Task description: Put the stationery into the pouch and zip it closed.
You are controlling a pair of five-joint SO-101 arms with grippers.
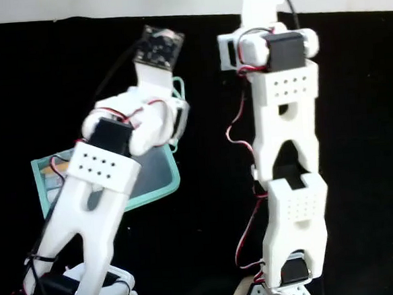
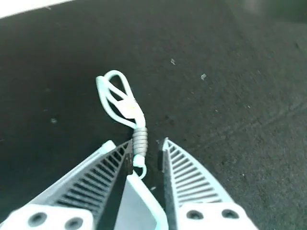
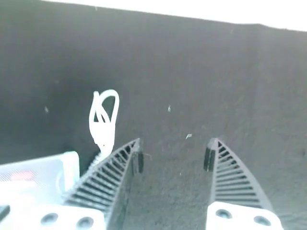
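Note:
The teal, see-through pouch lies flat on the black table under the left arm, with orange and pale stationery showing through it. Its zip pull, a pale cord loop with a small coil, sticks out from the pouch's corner. My left gripper is narrowly open, with the coil between its fingertips close to one finger. My right gripper is wide open above bare table, with the cord loop just beyond one fingertip.
The right arm is stretched out forward at the table's centre right. A white strip of surface runs along the far edge. A corner of the see-through pouch lies close beside my right gripper.

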